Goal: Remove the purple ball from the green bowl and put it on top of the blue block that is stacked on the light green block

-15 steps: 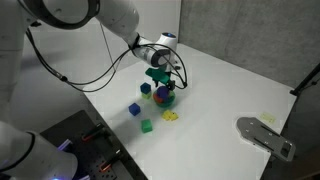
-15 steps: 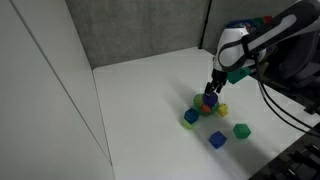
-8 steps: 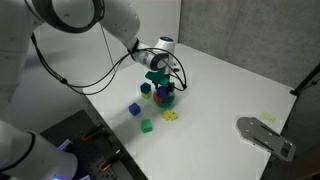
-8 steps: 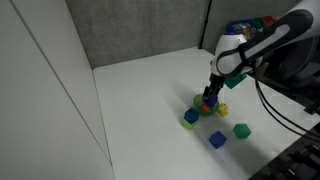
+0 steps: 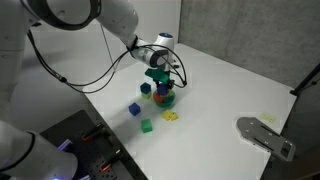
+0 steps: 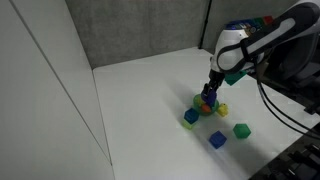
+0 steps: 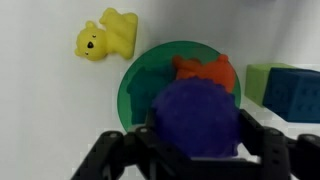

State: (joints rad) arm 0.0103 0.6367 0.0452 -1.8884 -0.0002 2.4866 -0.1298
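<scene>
While pinching the purple ball (image 7: 195,115) between the two dark fingers (image 7: 262,140) of the claw (image 7: 197,132), hangs directly over the green bowl (image 7: 133,92) in the wrist view. Grasps the ball with one finger against its left flank and one against its right. Fills the lower middle of that frame with the ball and covers much of the bowl's inside. Leaves an orange-red item (image 7: 205,70) showing inside the bowl, just above the ball in the frame. Cannot tell from here whether the ball touches that item or hangs clear of it. At upper left, on the white desk (image 7: 40,120): a yellow bear-shaped toy (image 7: 105,38), just beside the bowl's rim. At the right edge, cut off by the frame: the blue block (image 7: 298,95) overlapping the light green block (image 7: 260,75), both just beside the bowl.

In both exterior views, reaches down with the arm (image 5: 110,25) (image 6: 270,30) to the bowl (image 5: 166,101) (image 6: 205,105) near the middle of the desk. Small there, but the ball can be made out. Just left of the bowl in an exterior view, the blue block (image 5: 146,88); at the bowl's lower left in an exterior view, the same block (image 6: 190,116). Lower in the frame and apart from the bowl: a brighter blue cube (image 5: 135,109) (image 6: 217,140) and a deeper green cube (image 5: 146,125) (image 6: 241,130), near each other but not touching.
</scene>
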